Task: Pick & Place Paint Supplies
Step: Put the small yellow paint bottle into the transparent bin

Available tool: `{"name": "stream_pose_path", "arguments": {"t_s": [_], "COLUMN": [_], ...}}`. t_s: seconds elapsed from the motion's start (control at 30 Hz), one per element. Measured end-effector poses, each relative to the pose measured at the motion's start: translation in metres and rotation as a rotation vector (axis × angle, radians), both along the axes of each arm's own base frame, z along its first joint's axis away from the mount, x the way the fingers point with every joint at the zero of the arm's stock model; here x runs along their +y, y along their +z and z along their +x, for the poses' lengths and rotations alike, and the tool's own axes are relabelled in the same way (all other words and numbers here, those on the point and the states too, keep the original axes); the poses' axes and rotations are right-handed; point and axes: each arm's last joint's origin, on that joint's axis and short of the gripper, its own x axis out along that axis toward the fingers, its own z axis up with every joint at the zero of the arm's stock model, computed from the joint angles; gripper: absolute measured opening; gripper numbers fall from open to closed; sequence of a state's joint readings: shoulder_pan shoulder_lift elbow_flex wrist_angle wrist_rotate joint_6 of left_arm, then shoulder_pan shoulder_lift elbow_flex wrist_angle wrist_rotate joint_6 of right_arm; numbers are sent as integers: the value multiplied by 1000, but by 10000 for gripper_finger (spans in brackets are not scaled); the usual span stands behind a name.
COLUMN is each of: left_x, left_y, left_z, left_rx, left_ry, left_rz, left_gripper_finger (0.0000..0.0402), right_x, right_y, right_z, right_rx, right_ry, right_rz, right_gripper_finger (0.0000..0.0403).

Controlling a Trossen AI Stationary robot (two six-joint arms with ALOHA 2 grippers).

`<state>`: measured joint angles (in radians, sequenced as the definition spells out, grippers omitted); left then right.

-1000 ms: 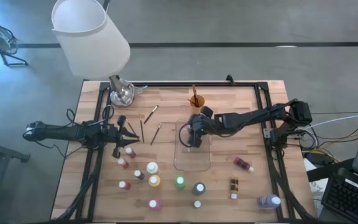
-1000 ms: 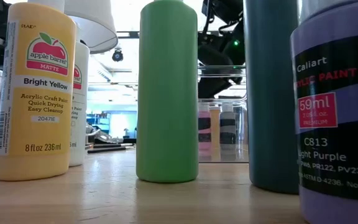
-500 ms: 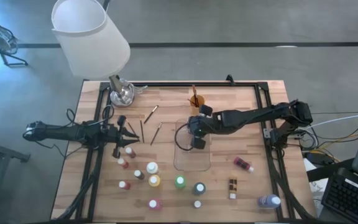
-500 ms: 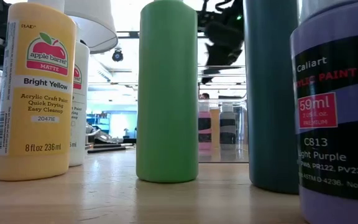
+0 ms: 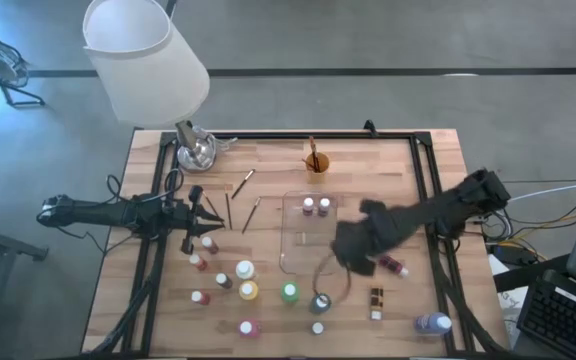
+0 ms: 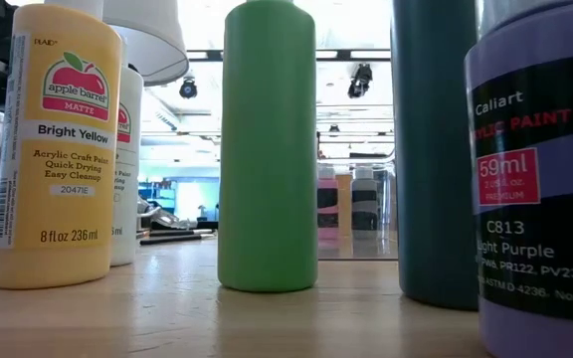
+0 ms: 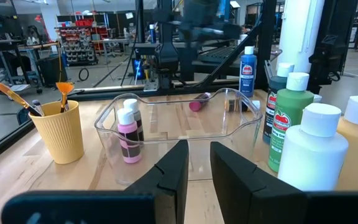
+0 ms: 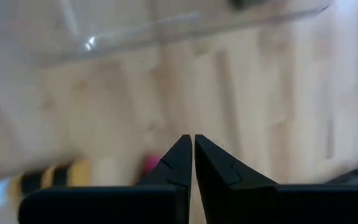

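The right gripper (image 5: pixel 346 250) hangs over the bare wood just off the right edge of the clear tray (image 5: pixel 293 262), its fingers (image 8: pixel 180 163) pressed together with nothing between them. Inside the tray, two small bottles (image 5: pixel 315 207) stand side by side at the far end, one pink and one darker. A pink bottle (image 5: pixel 392 264) lies on its side near the table's right edge, just beside that gripper.

Most of the paint bottles stand in a loose group at the near left of the tabletop (image 5: pixel 368 160): a yellow one (image 5: pixel 248 291), a green one (image 5: pixel 289 293), a dark teal one (image 5: pixel 320 303) and several smaller ones around them. A blue bottle (image 5: pixel 431 323) stands at the near right corner. A few brushes (image 5: pixel 252 213) lie on the wood left of the tray, and an orange cup (image 5: pixel 316 163) near the far edge holds more.

The left gripper (image 5: pixel 200 216) waits by the left edge, fingers (image 7: pixel 174 171) slightly parted and empty.
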<state>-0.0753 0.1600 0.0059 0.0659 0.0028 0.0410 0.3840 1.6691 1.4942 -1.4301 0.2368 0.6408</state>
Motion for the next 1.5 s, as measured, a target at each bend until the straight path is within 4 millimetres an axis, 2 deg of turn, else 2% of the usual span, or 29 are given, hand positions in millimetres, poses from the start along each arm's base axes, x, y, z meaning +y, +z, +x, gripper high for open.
{"name": "stream_pose_path", "arguments": {"t_s": [0.17, 0.27, 0.4, 0.73, 0.9, 1.13, 1.3, 1.5], "left_x": [0, 0, 0, 0, 0, 0, 0, 0], "left_y": [0, 0, 0, 0, 0, 0, 0, 0], "left_z": [0, 0, 0, 0, 0, 0, 0, 0], "left_rx": [0, 0, -1, -1, 0, 0, 0, 0], "left_ry": [0, 0, 0, 1, 0, 0, 0, 0], "left_rz": [0, 0, 0, 0, 0, 0, 0, 0], "left_gripper_finger": [74, 74, 74, 74, 74, 74, 74, 74], "right_x": [42, 60, 73, 93, 110, 135, 141, 141], "right_y": [0, -2, -6, -20, -21, -21, -24, -45], "right_z": [-24, -41, -56, -82, -89, -88, -88, -90], "right_rx": [13, 21, 10, -31, -104, -259, -360, -414], "right_ry": [-29, -62, -111, -242, -279, -362, -457, -590], "right_rz": [40, 27, 17, 11, 88, 267, 302, 331], "right_gripper_finger": [30, 38, 48, 75, 86, 108, 135, 169]}}
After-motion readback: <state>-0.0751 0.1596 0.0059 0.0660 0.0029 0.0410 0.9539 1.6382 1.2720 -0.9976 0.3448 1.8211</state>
